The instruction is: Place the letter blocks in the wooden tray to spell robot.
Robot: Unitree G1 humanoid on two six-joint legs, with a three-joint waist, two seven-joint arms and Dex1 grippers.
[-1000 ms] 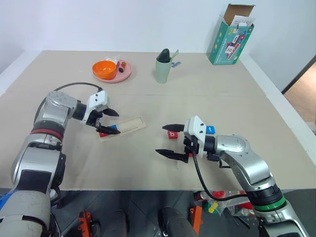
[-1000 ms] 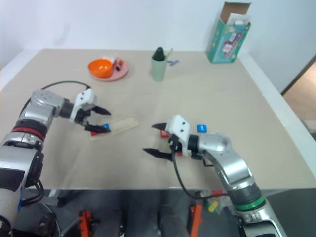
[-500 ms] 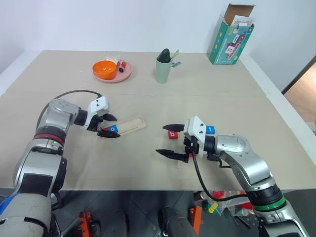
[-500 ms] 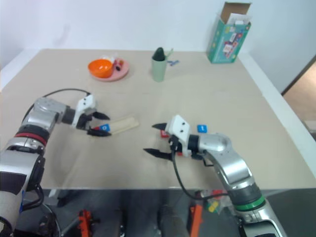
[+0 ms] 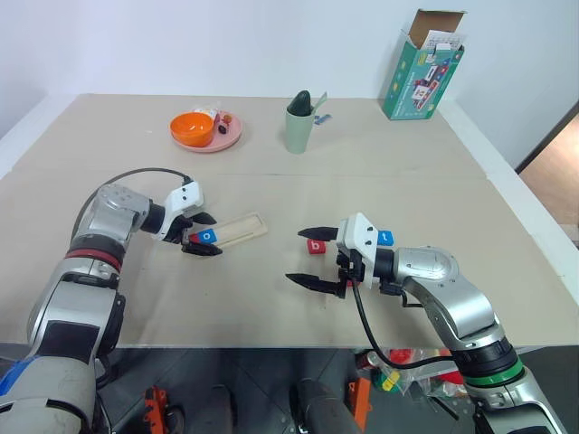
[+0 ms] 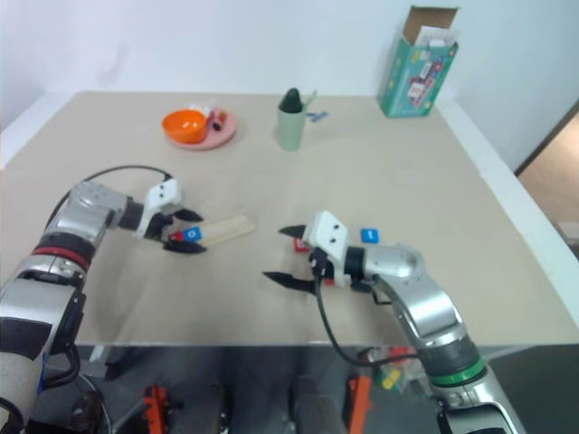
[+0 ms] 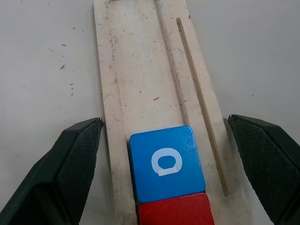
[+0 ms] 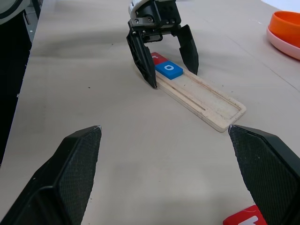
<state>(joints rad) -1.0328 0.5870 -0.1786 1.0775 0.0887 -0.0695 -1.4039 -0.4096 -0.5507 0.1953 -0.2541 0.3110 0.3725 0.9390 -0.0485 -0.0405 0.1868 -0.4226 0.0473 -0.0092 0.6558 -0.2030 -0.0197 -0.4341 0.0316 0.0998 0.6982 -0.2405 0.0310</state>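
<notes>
The wooden tray [image 7: 140, 70] lies on the table left of centre. At its near-left end sit a blue letter block marked o [image 7: 167, 162] and a red letter block [image 7: 176, 211], side by side in the groove. My left gripper [image 5: 206, 235] is open and straddles that end, one finger on each side of the tray and clear of the blocks. My right gripper [image 5: 296, 256] stands open and empty at mid-table, facing left. Beside it lies a red block marked b [image 5: 315, 246]. A blue block [image 5: 386, 238] rests just behind the right wrist.
An orange bowl [image 5: 192, 127] on a pink plate [image 5: 228, 136] stands at the back left. A green cup [image 5: 298, 127] stands at the back centre and a teal carton [image 5: 423, 68] at the back right. The table's front edge [image 5: 271, 345] runs close below both arms.
My left gripper has sunk toward the tray's left end and now sits low around the two blocks, still open. The right arm has not moved.
</notes>
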